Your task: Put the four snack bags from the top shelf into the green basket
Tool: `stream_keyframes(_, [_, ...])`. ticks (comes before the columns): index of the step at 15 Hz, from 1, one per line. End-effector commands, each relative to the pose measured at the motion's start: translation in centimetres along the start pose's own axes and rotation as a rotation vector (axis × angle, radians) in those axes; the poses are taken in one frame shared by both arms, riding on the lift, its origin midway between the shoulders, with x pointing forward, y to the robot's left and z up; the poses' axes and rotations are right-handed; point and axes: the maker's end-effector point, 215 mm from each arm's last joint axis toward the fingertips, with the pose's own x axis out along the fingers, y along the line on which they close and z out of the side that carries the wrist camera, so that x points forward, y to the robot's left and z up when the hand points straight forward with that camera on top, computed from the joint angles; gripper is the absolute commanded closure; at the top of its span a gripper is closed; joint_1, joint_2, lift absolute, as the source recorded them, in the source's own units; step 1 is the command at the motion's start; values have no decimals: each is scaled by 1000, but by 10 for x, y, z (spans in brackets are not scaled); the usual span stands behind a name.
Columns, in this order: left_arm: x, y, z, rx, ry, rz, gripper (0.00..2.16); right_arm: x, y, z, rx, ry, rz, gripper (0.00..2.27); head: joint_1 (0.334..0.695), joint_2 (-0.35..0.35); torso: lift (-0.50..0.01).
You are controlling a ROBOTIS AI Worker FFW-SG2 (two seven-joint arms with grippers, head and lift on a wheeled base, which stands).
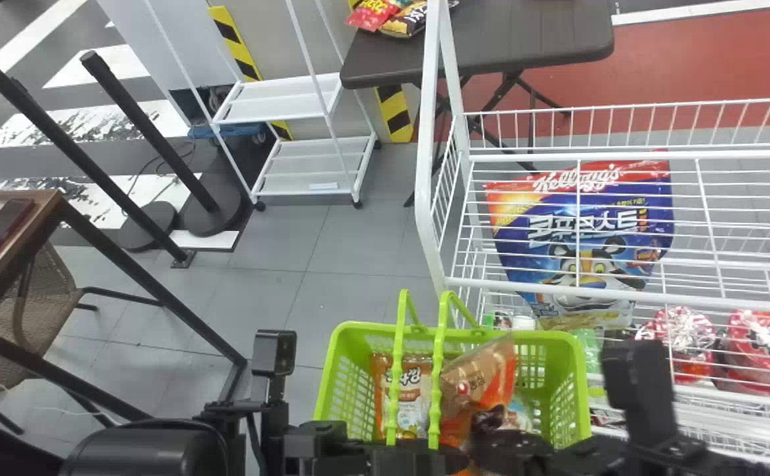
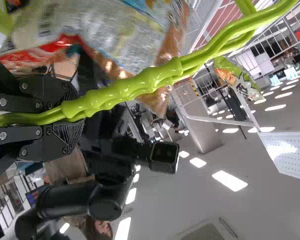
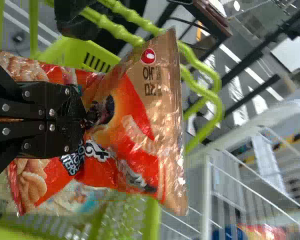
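Note:
My left gripper (image 1: 406, 452) is at the front of the green basket (image 1: 340, 370), shut on its two handles (image 1: 435, 370). In the left wrist view the handles (image 2: 140, 82) run out of my left gripper (image 2: 72, 114). Within the basket, my right gripper (image 1: 481, 444) is shut on an orange-brown snack bag (image 1: 474, 387). The right wrist view has this bag (image 3: 150, 120) pinched in my right gripper (image 3: 86, 118). A white-and-brown bag (image 1: 414, 400) lies left of the held bag, partly behind a handle.
A white wire rack (image 1: 430, 192) stands behind and to the right, with a blue cereal bag (image 1: 580, 238) on its upper shelf and red bowl-like packs (image 1: 683, 344) lower down. Further back are a dark table (image 1: 530, 39) with packs (image 1: 411, 18) and a white trolley (image 1: 279, 99).

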Motion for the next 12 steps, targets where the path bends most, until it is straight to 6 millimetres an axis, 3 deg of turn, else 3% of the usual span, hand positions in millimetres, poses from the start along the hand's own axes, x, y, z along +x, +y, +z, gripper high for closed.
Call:
stream_keyframes(1, [3,-3,-1,1,5,-15,2145,35,2,-1,-24,19,23,2253,695,350,0])
stream_keyframes(4, [6,-4,-2,-1,6,-21,2145,80,-3,31,-58,-35,33,2250,695,350,0])
stream_keyframes(5, [7,-5,-2,1,5,-23,2145,92,-1,36,-71,-31,44,2024,695,350,0])
stream_keyframes(6, [7,-5,-2,1,4,-24,2145,100,-2,45,-98,-49,45,1460,695,350,0])
stream_keyframes(7, [7,-6,-3,1,5,-25,2145,102,-4,46,-106,-45,43,319,695,350,0])
stream_keyframes(8, [7,-6,-3,0,4,-23,2145,100,-3,45,-107,-40,45,-1,695,350,0])
stream_keyframes(10, [6,-5,-3,0,2,-19,2145,76,7,32,-65,1,71,22,695,350,0])
stream_keyframes(12, [7,-5,-3,0,4,-22,2145,36,12,19,18,44,107,46,695,350,0])
